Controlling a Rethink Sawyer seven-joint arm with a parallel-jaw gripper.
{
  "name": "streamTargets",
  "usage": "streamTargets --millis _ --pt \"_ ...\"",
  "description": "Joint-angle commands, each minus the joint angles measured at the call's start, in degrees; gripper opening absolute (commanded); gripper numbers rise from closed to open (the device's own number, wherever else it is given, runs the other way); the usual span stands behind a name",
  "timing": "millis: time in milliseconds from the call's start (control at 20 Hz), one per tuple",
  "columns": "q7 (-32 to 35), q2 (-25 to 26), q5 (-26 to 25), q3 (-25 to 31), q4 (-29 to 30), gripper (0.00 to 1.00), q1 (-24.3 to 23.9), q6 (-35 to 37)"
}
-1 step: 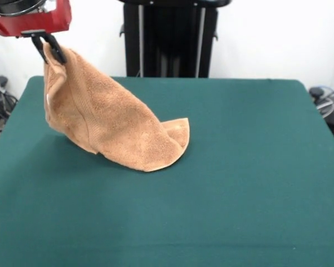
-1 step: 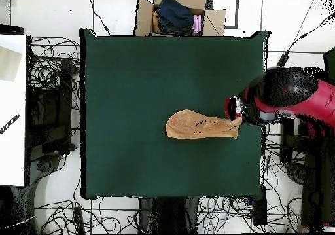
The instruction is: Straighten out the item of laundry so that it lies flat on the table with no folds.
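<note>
**Op:** Gripper [image 1: 51, 49] is pinched on one corner of the towel [image 1: 114, 125], holding it up near the worktop's [image 1: 239, 167] edge. From that corner the cloth slopes down like a tent, and its low end rests on the green surface with a rounded flap curled over.

**Tech:** Where on the worktop?

**Op:** Overhead, the towel [image 2: 199, 125] stretches from about the middle out to the gripper [image 2: 237, 114] at the side edge. A long way from flat, I'd say.

**Tech:** Risks?

**Op:** Only one small pinch carries the hanging cloth, so a quick pull might slip the terry out and drop it in a heap. Letting go where it is now could leave the corner falling back over the body, or hanging off the edge. And that curled flap may stay folded under unless the cloth is drawn taut first.
</note>
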Motion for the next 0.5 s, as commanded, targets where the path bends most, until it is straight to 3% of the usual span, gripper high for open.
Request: streamTargets --millis 50,500 --pt "-4.31 -0.57 -4.41 2.58 6.64 0.00 4.22 -4.05" --pt "-0.60 -1.05 -5.97 0.27 7.75 0.00 9.24 -2.29"
